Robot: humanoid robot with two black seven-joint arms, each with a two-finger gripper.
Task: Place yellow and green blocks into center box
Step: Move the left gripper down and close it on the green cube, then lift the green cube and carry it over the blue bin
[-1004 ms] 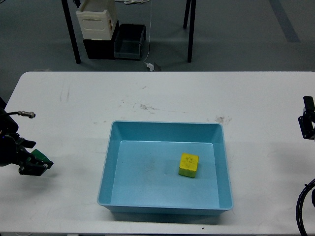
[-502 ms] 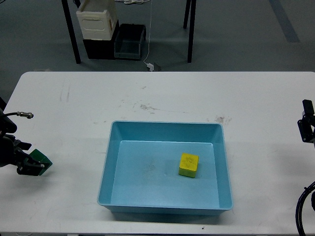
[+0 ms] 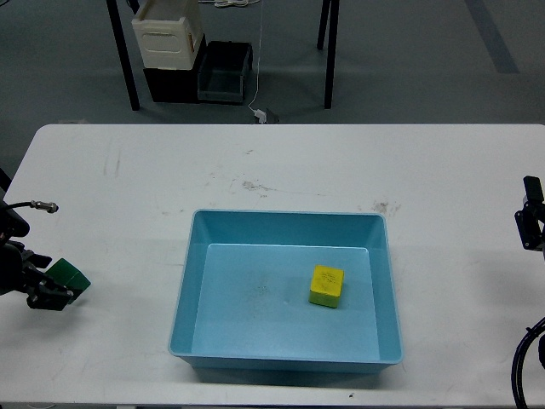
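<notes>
White tabletop [image 3: 281, 162], scuffed in places, carries everything here, with grey floor and stacked bins beyond it.

Nearest in, at the left edge, the left gripper [image 3: 53, 294] sits low over the tabletop with the green block [image 3: 67, 276] right at its fingers. They look closed around the block, though the view is small and dark, so how firmly they have it is a guess. The block sits well apart from the box, out to its left.

Moving in, the blue box [image 3: 184, 281] sits at centre, and the yellow block [image 3: 326, 285] already rests on its floor, right of middle. So half the job looks done.

The step in hand, as I read it, is bringing the green block across. To do it well: lift clear of the near-left wall before travelling, aim for the open left half of the floor, away from the yellow block, and lower before letting go so it doesn't bounce out.

Far right, the right gripper [image 3: 531, 223] hangs at the edge; whether its fingers are open I cannot tell.
</notes>
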